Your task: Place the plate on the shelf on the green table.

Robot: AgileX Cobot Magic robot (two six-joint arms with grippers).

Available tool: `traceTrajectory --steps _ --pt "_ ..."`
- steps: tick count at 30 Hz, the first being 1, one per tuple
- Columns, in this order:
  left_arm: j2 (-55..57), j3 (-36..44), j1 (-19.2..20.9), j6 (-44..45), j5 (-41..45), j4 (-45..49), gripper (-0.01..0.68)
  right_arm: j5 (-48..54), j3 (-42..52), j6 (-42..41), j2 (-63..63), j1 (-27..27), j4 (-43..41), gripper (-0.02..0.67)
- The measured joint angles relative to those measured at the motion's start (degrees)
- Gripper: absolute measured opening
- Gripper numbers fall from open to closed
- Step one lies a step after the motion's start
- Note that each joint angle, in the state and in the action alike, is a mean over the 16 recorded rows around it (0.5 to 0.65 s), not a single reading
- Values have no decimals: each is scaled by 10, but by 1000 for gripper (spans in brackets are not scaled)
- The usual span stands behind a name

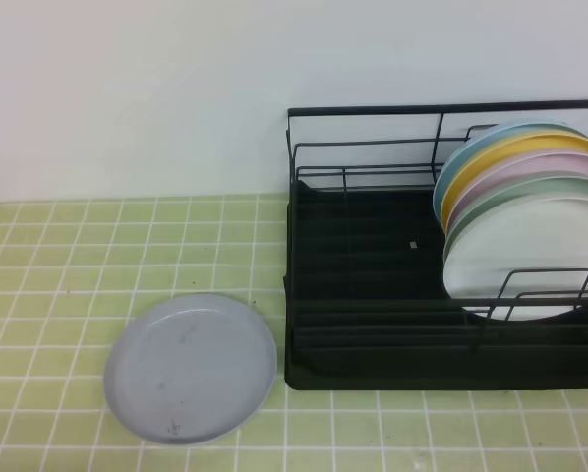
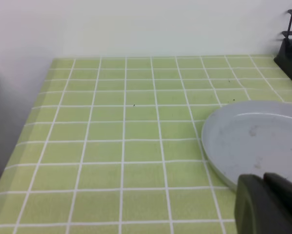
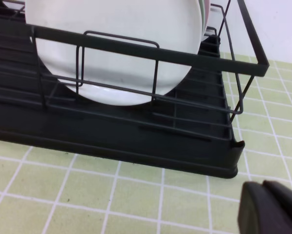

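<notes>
The pale grey-blue plate (image 1: 190, 368) lies flat on the green table (image 1: 68, 285), to the left of the shelf (image 1: 363, 285), a black wire rack with a tray base. Neither arm shows in the high view. In the left wrist view the plate (image 2: 256, 139) sits just beyond my left gripper (image 2: 264, 180), whose dark fingers are pressed together and hold nothing. In the right wrist view my right gripper (image 3: 264, 187) is shut and empty, low over the tiles in front of the shelf's (image 3: 136, 141) near right corner.
Several plates stand upright in the right half of the shelf, with a white plate (image 1: 515, 261) in front and green, pink, yellow and blue ones behind. The shelf's left half holds no plates. A white wall (image 1: 176, 88) rises behind the table.
</notes>
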Motion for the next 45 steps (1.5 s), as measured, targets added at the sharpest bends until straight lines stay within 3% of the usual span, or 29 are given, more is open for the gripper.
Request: traceTrajectory --steps 45 --pt "0 0 0 0 0 0 -3 0 0 0 0 0 0 -3"
